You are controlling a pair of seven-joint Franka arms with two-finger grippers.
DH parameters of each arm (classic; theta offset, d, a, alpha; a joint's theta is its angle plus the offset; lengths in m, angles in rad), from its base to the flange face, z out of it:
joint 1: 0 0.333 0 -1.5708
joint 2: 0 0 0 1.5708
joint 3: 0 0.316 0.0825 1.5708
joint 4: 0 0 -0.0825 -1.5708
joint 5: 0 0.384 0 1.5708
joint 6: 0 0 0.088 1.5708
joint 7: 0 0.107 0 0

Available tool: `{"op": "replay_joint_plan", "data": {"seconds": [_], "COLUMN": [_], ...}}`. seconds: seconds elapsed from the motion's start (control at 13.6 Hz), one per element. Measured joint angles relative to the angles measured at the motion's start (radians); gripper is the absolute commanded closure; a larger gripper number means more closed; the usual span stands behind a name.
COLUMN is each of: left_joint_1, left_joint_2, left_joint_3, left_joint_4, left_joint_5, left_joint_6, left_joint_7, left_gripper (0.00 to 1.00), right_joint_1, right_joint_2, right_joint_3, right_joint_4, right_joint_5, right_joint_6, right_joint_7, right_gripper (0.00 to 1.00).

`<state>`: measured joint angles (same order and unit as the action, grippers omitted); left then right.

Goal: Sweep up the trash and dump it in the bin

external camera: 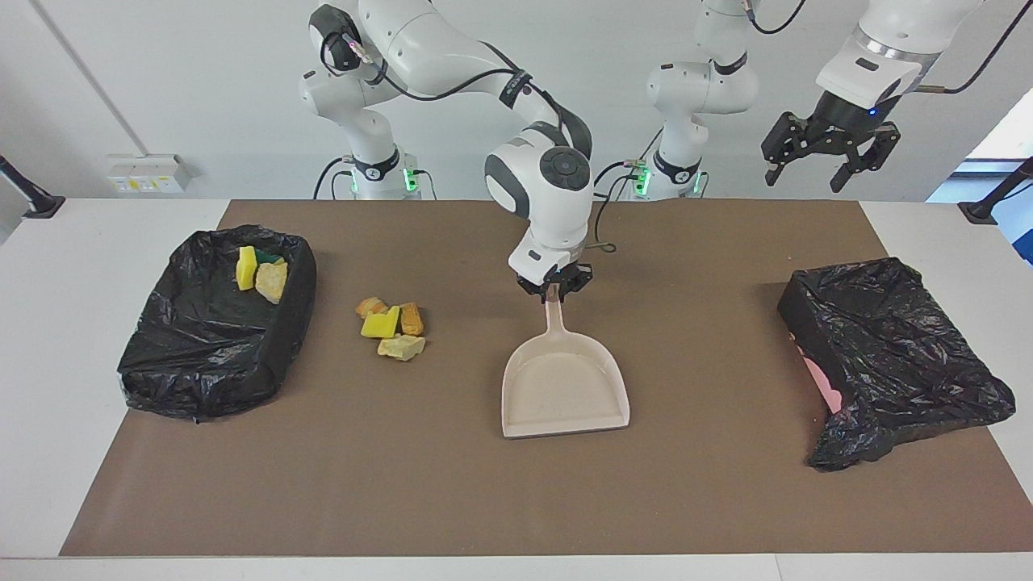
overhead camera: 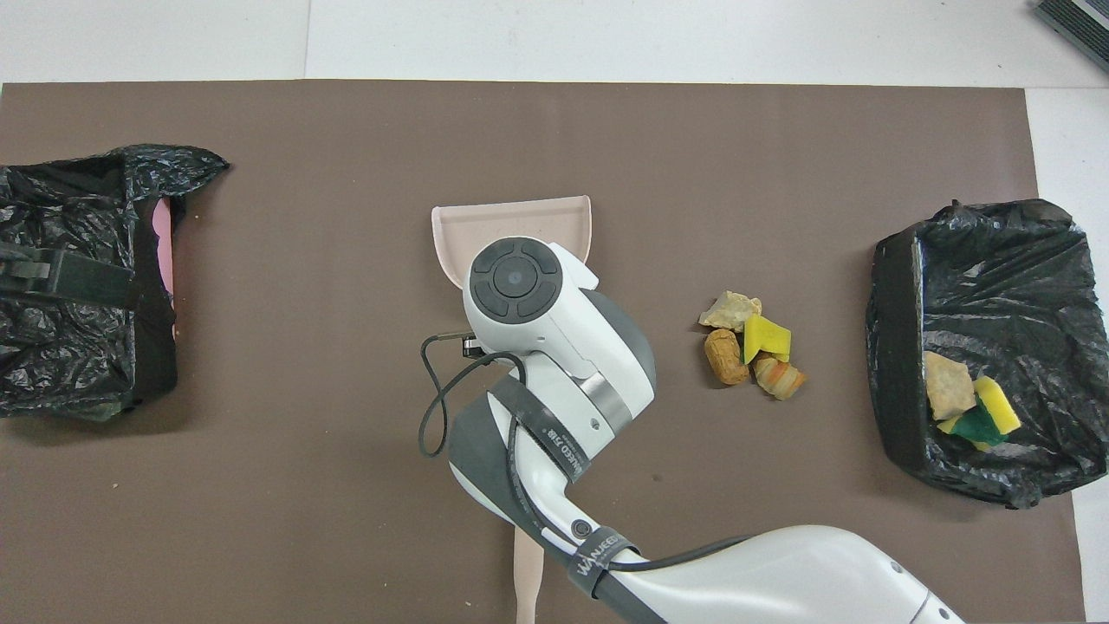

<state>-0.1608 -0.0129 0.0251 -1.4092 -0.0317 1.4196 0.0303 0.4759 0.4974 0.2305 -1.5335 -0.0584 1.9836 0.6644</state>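
- The right gripper (external camera: 554, 288) grasps the dustpan (external camera: 565, 386) handle; its arm hides the handle from overhead.
- The left gripper (external camera: 831, 153) waits raised, jaws released.
- The loose trash (external camera: 392, 322) lies beside the bin (external camera: 211, 323), which holds more chunks (external camera: 260, 271).

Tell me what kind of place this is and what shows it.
Most likely a robotics lab test bench, not a home. Two arms are mounted at a white table covered by a brown mat; staged sponge-like trash lies beside a bag-lined bin, and the right gripper holds a dustpan.
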Motion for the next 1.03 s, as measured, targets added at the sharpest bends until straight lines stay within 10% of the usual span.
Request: {"op": "replay_joint_plan", "data": {"seconds": [0.22, 0.66, 1.03], "left_joint_1": [0.000, 0.000, -0.006], "left_joint_2": [0.000, 0.000, 0.009], "left_joint_3": [0.000, -0.001, -0.016], "left_joint_4": [0.000, -0.001, -0.025], "left_joint_5": [0.000, 0.000, 0.000], "left_joint_6": [-0.002, -0.002, 0.049], "left_joint_7": [0.000, 0.000, -0.015], "left_gripper": [0.00, 0.00, 0.00], "right_joint_1": [0.000, -0.012, -0.093], "right_joint_2": [0.001, -0.019, -0.196], "right_joint_3": [0.000, -0.002, -0.004], "right_joint_4": [-0.012, -0.009, -0.006], "right_joint_5": [0.000, 0.001, 0.078], "right_joint_6": [0.016, 0.030, -0.214], "right_joint_7": [0.000, 0.000, 0.000], "right_gripper": [0.00, 0.00, 0.00]}}
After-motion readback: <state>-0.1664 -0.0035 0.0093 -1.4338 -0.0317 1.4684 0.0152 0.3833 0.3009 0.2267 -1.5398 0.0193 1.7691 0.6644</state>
